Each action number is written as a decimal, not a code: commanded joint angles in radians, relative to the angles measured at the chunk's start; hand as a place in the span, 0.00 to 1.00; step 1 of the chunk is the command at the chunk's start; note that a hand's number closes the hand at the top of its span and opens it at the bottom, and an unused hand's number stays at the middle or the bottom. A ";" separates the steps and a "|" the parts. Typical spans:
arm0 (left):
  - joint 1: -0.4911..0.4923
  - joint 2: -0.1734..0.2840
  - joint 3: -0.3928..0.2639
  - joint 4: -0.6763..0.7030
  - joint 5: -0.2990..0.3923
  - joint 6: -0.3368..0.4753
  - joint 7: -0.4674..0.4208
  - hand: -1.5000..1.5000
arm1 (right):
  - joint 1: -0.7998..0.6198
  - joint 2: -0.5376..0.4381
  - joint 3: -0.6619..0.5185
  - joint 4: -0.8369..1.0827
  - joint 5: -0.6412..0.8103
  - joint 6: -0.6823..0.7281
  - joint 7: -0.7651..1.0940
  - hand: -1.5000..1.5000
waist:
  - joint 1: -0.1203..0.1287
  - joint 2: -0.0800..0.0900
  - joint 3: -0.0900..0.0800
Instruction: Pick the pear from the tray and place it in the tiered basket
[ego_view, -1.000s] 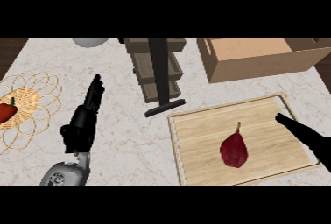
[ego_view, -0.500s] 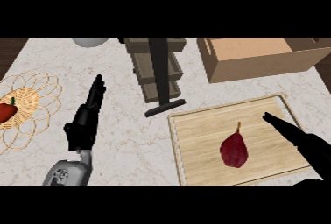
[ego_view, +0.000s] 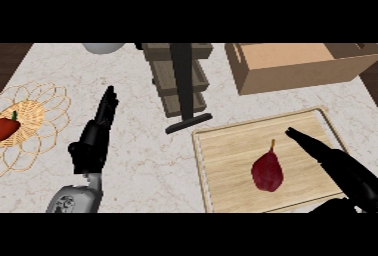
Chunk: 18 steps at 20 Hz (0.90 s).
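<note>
Head view: right hand closing in on the pear, nothing grasped yet.

The dark red pear (ego_view: 267, 171) lies on the wooden tray (ego_view: 221, 165), stem pointing away from the robot. Over the last second the right hand (ego_view: 328, 157) has slid in from the tray's right edge and now hangs just beside the fruit, fingers straight and together, not yet round it; I judge the approach nearly done and the grasp next. The tiered basket (ego_view: 177, 75) stands beyond the tray, nothing visible in it. The left hand (ego_view: 94, 137) is held above the counter (ego_view: 148, 160), fingers straight. A wire basket (ego_view: 46, 100) at left holds a red fruit (ego_view: 6, 127); a cardboard box (ego_view: 295, 67) is open.
</note>
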 joint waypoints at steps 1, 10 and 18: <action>0.004 -0.038 -0.017 -0.021 -0.041 0.026 0.021 0.50 | -0.015 -0.012 -0.004 0.034 0.015 0.012 -0.021 0.00 | 0.000 0.000 0.000; -0.031 -0.004 0.062 0.035 0.007 -0.051 -0.021 0.50 | -0.100 0.070 0.043 0.113 0.045 -0.022 0.059 0.00 | 0.000 0.001 0.000; 0.033 -0.033 0.034 -0.046 -0.018 -0.038 0.009 0.50 | -0.045 0.055 0.046 0.221 0.082 -0.137 -0.088 0.00 | 0.001 0.000 0.000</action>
